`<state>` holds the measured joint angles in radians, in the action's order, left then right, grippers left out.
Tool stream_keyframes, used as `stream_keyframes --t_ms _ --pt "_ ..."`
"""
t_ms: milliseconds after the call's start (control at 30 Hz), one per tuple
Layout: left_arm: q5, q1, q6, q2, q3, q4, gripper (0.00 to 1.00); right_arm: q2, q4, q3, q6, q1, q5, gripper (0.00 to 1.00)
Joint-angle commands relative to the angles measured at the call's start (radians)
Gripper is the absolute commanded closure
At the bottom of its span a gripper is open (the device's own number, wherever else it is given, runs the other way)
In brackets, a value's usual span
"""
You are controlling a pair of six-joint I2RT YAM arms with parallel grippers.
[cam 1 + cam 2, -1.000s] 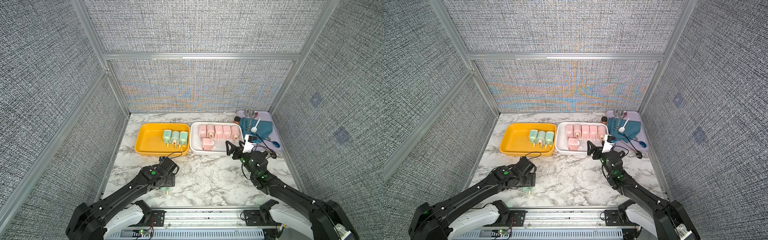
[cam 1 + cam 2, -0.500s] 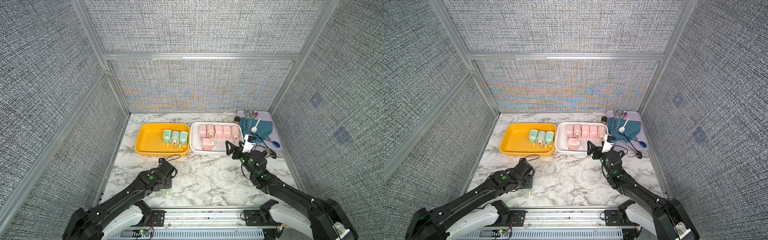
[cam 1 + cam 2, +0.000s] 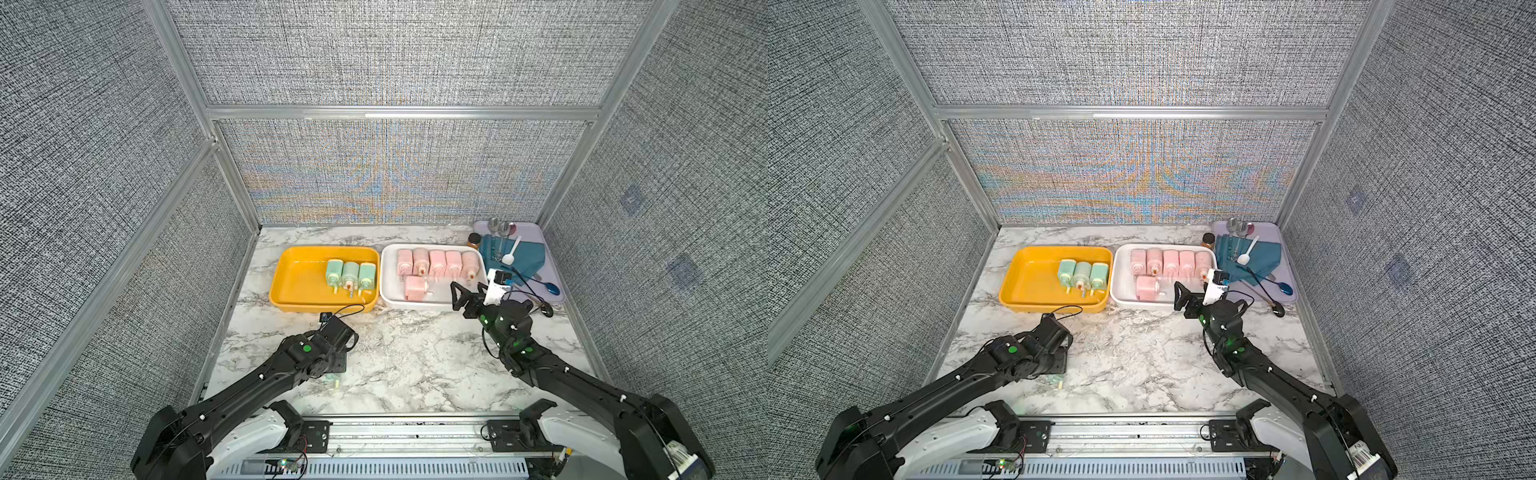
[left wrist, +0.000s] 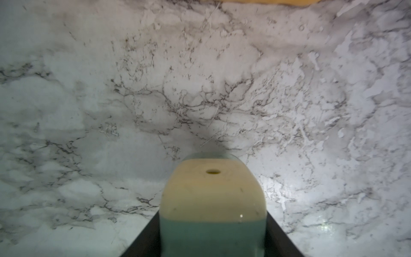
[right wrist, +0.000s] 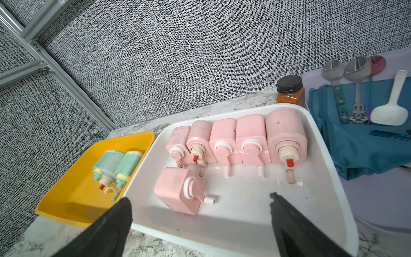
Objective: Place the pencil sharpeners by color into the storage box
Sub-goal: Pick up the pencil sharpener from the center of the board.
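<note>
Three mint green pencil sharpeners [image 3: 350, 274] lie side by side in the yellow tray [image 3: 291, 286]. The white tray [image 3: 390, 291] holds a row of several pink sharpeners [image 3: 436, 262], with one more [image 3: 415, 287] lying apart in front of them. My left gripper [image 3: 334, 368] points down at the front left of the marble table. It is shut on a fourth green sharpener [image 4: 212, 195], whose cream end sticks out between the black fingers [image 4: 146, 241]. In both top views only its edge and crank [image 3: 1054, 380] show. My right gripper [image 5: 200, 213] hangs open over the white tray's front rim, holding nothing.
At the back right stands a lilac tray [image 3: 546, 249] with a blue cloth [image 3: 523, 257], spoons and a white scoop. A brown spice jar [image 3: 473, 240] stands between it and the white tray. Grey fabric walls close three sides, and a metal rail [image 3: 415, 428] runs along the front edge.
My left gripper has settled over the green sharpener on the table and its jaws have narrowed onto it. The right arm has stayed where it was, open.
</note>
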<state>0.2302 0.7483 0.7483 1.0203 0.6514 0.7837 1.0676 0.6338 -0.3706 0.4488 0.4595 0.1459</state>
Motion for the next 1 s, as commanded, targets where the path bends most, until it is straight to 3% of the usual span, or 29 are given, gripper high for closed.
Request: stream_keyframes --t_ms 0,167,300,633,967 --pt "0.05 0.0 0.039 0.024 0.041 -0.017 1.0 -0.007 0.0 -0.009 0.012 0.001 0.015 0.01" --pt "0.189 -0.001 0.1 0.083 0.12 -0.056 1.0 -0.026 -0.039 -0.027 0.057 -0.001 0.038 0.01" --pt "0.216 -0.002 0.119 0.111 0.174 -0.121 1.0 -0.037 -0.088 -0.057 0.064 -0.003 0.059 0.01" --pt "0.255 -0.052 -0.022 0.193 0.387 -0.009 1.0 -0.078 -0.23 -0.109 0.116 -0.008 0.086 0.01" --pt "0.193 -0.184 -0.174 0.249 0.424 -0.13 1.0 -0.136 -0.297 -0.156 0.119 -0.014 0.122 0.01"
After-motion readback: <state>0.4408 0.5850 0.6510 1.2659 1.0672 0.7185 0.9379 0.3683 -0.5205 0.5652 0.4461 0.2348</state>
